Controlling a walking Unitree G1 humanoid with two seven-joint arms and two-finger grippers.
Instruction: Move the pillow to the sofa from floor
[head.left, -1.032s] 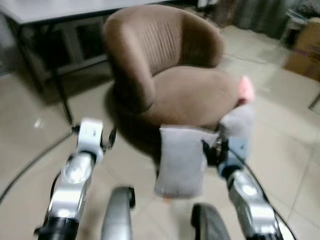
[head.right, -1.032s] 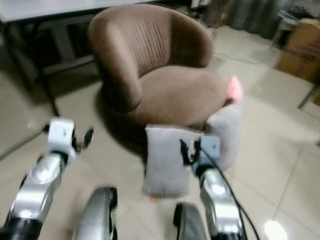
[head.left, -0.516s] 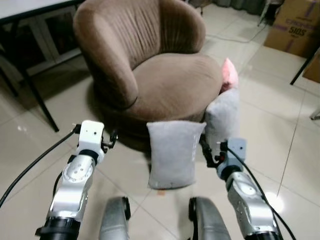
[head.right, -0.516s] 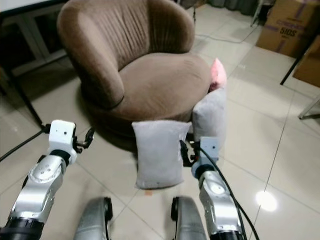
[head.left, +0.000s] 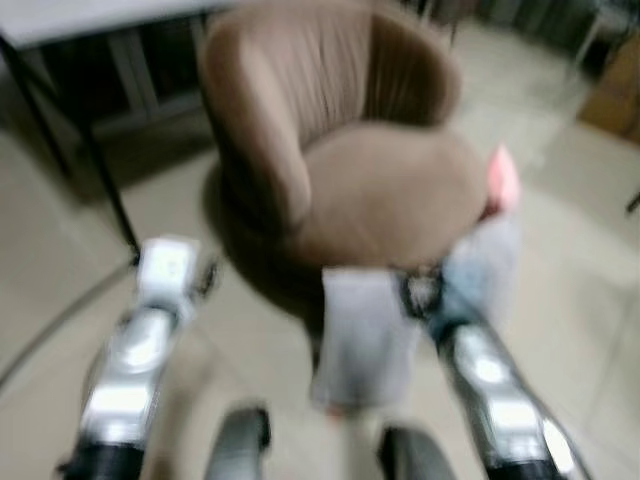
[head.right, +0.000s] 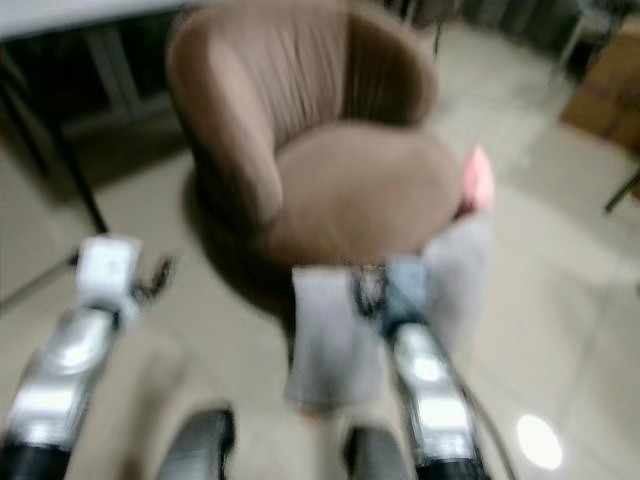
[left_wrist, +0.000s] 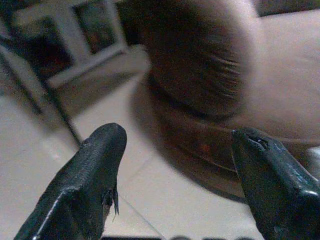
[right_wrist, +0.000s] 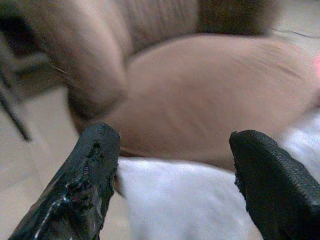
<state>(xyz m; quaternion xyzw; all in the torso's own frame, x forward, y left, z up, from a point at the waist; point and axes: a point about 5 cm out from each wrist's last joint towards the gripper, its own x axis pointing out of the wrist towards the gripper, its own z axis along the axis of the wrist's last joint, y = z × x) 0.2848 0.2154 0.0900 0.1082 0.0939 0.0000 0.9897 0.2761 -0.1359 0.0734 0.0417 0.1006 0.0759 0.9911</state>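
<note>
Blurred grey pillow (head.right: 325, 335) against brown sofa (head.right: 330, 160)

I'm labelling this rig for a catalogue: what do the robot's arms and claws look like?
Both arms are shiny silver with dark segments nearest the body. The left claw and right claw each have two long, matte black, rough-textured fingers with rounded tips. A white boxy block tops the left wrist; the right wrist's block looks bluish-grey.

Motion-blurred head views, dim indoor light, soft wrist views.

Head views blurred; pillow (head.left: 365, 335) smeared.
</note>
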